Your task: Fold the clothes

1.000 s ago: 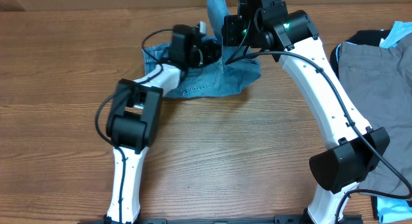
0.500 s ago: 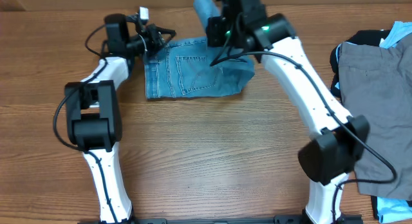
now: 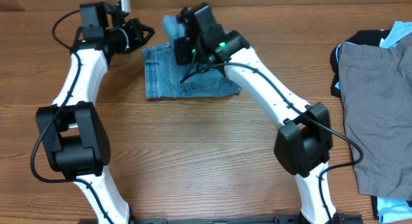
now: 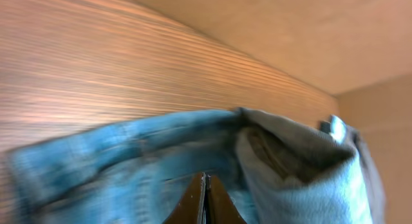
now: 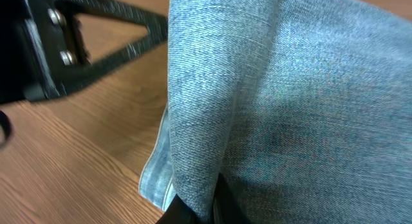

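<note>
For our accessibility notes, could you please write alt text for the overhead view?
The right fingers pinch a raised fold of light-blue jeans on a wooden table; the left fingers are beside them. Grey trousers lie far right.

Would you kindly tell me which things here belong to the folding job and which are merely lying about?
Part of the job: light-blue jeans, pinched by the right gripper; grey trousers, black garment and pale-blue garment, heaped at the right.
Not part of it: only the wooden table shows.
</note>
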